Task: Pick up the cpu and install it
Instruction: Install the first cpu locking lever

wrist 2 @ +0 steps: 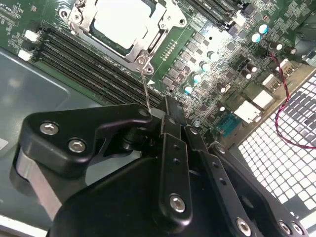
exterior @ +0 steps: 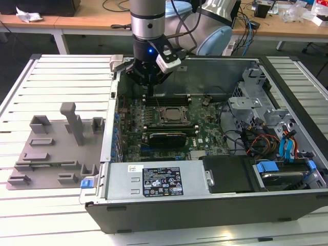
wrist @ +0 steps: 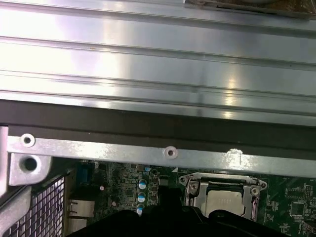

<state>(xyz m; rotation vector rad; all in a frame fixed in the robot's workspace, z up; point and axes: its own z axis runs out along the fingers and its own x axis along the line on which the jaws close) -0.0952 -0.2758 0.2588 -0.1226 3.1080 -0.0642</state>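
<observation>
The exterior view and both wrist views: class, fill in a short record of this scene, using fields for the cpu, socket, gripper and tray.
cpu: silvery square, seated inside the socket on the motherboard
socket: metal frame around the cpu, mid-board in the open computer case
gripper: black, above the board beside the socket, holding nothing visible
tray: grey, outside the case at the exterior view's left

Matt black plastic gripper (wrist 2: 165, 116), cpu (wrist 2: 126, 22) topped in pale brushed metal, shiny metal socket frame (wrist 2: 143, 54), ribbed glossy metal table (wrist: 148, 64).
</observation>
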